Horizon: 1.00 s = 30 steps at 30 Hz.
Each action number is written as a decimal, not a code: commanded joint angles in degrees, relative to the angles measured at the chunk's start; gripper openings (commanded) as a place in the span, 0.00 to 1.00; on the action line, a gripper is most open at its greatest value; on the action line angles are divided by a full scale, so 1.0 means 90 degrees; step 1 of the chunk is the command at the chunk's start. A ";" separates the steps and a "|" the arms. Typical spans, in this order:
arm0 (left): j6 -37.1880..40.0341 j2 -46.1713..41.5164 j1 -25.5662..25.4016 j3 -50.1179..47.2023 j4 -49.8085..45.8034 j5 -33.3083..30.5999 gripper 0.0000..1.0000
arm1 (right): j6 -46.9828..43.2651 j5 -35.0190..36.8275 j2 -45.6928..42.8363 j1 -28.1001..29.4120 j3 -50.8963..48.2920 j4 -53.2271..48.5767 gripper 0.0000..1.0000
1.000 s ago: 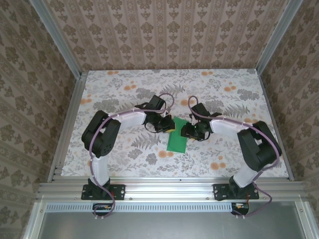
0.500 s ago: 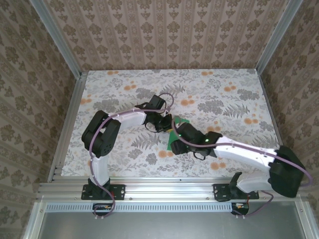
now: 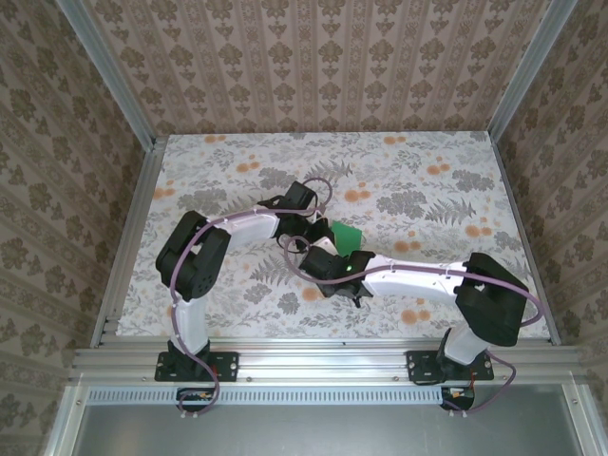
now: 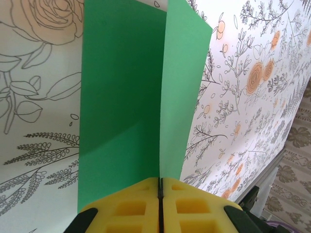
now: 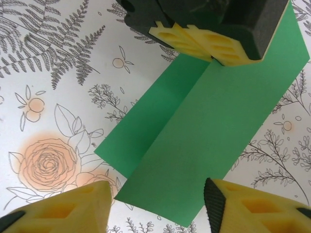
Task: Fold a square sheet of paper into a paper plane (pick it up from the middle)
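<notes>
Left hand [image 4: 159, 196] clamps the folded square sheet of paper [image 4: 121, 97], its crease [image 4: 161, 97] running straight away; right hand [image 5: 155, 205] gapes empty.

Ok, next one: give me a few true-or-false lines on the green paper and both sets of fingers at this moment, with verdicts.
1. The left fingers are shut on the green paper partway along its crease. True.
2. The right fingers are clamped on the paper. False: they are open and spread apart, gripping nothing.
3. The paper is already a pointed dart with two wings. False: it shows one straight crease and its corners are still square.
4. The table has a floral print. True.
5. The crease runs diagonally from corner to corner. False: it runs parallel to the paper's long edges.
</notes>
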 commanded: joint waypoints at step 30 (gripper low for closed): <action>0.0182 -0.1323 0.0558 -0.0397 -0.1073 -0.1113 0.55 | 0.0492 -0.0948 -0.0314 -0.0299 0.0204 0.0390 0.00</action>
